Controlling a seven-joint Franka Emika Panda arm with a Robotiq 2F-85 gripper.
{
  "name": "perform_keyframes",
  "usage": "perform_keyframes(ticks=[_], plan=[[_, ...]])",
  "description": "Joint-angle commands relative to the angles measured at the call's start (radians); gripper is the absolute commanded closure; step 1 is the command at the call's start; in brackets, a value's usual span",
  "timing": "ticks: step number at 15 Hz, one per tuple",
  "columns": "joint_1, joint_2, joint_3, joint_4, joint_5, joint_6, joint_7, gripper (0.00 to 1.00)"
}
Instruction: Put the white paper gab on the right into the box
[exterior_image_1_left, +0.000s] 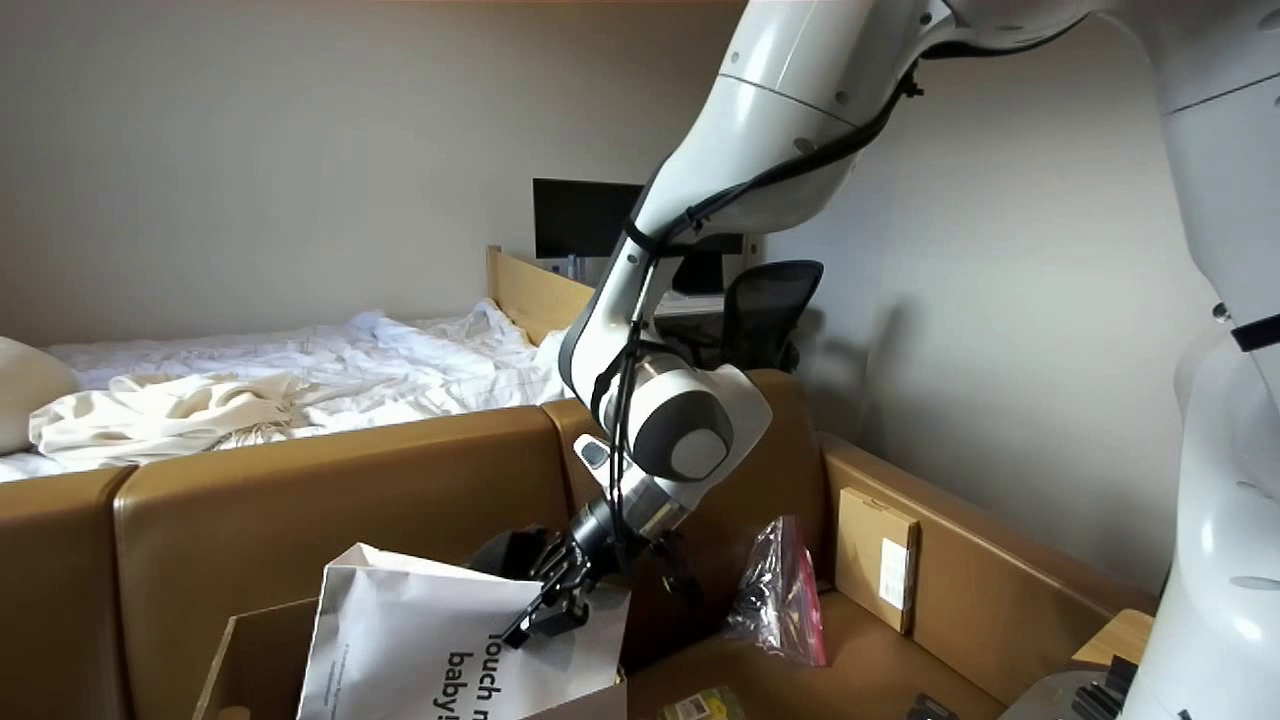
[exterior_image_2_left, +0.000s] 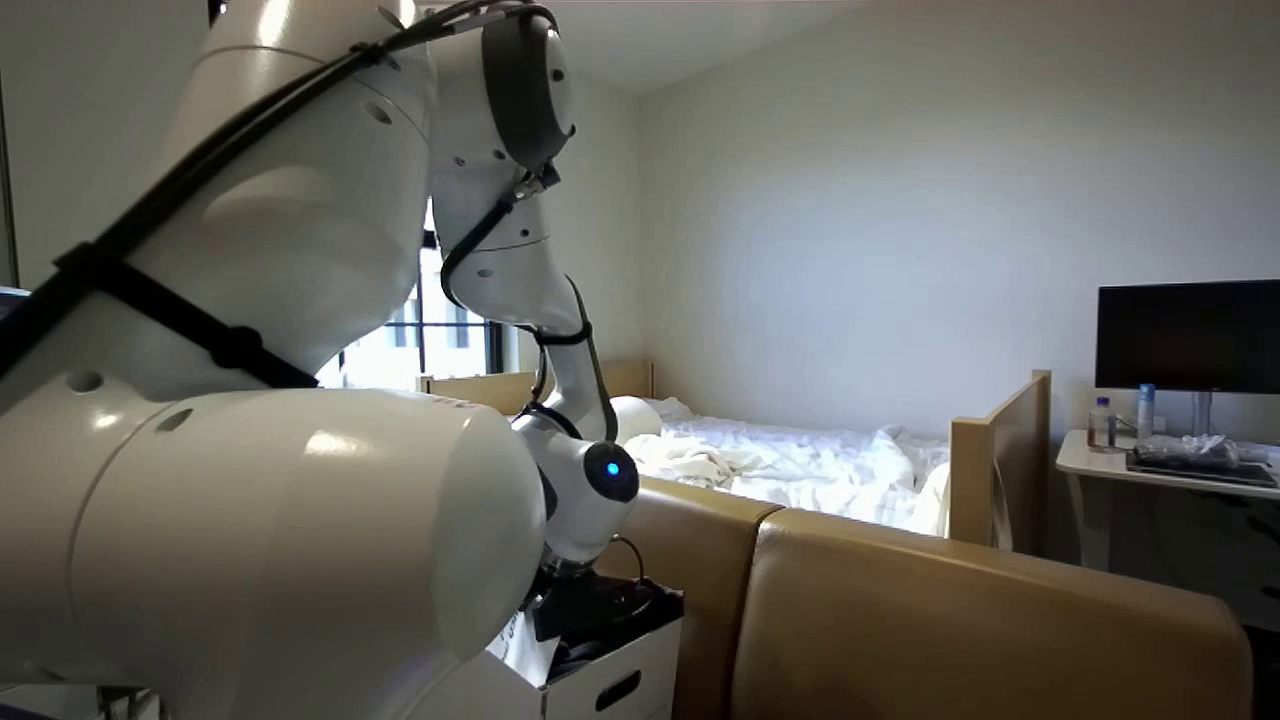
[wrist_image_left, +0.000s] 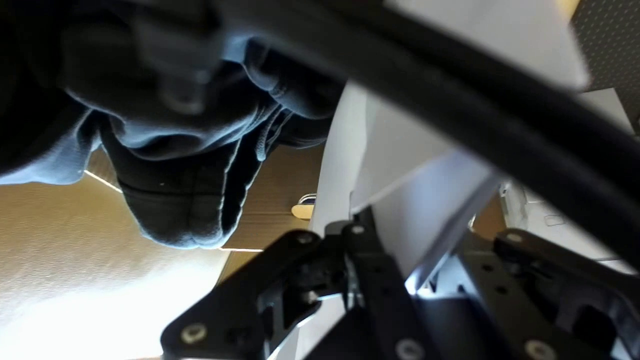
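Observation:
The white paper bag (exterior_image_1_left: 400, 630) with black print stands tilted at the open box (exterior_image_1_left: 222, 665), its upper part above the rim. Its bottom is hidden. A bit of the bag (exterior_image_2_left: 525, 650) also shows in an exterior view in the open top of the box (exterior_image_2_left: 655, 655), which is white outside with a handle hole. My gripper (exterior_image_1_left: 545, 622) is at the bag's upper part. In the wrist view the gripper (wrist_image_left: 422, 235) has its fingers apart, with white bag paper (wrist_image_left: 405, 210) running between them. The brown inside of the box (wrist_image_left: 272, 195) shows at left there.
Dark clothing (wrist_image_left: 175, 195) hangs over the box side, also in an exterior view (exterior_image_2_left: 600, 620). A clear plastic bag (exterior_image_1_left: 775, 600), a cardboard package (exterior_image_1_left: 872, 560) and a yellow-green packet (exterior_image_1_left: 705, 706) lie on the brown sofa (exterior_image_1_left: 340, 500). The sofa back rises behind the box.

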Motion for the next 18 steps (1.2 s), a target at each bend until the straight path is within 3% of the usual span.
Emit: perform_keyframes(ticks=[1, 2, 4, 11, 13, 14, 18], plan=[[0.079, 0.005, -0.068, -0.035, 0.006, -0.034, -0.028, 0.83], [0.081, 0.01, -0.072, -0.032, 0.005, -0.04, -0.029, 0.53], [0.136, 0.014, -0.135, -0.014, 0.01, -0.04, -0.024, 0.47], [0.359, -0.035, -0.357, 0.058, 0.048, -0.033, -0.022, 0.02], [0.417, -0.055, -0.421, 0.082, 0.054, -0.023, -0.018, 0.0], [0.407, -0.074, -0.412, 0.071, 0.098, -0.012, -0.078, 0.0], [0.582, -0.165, -0.676, 0.104, 0.055, 0.034, -0.04, 0.0]])
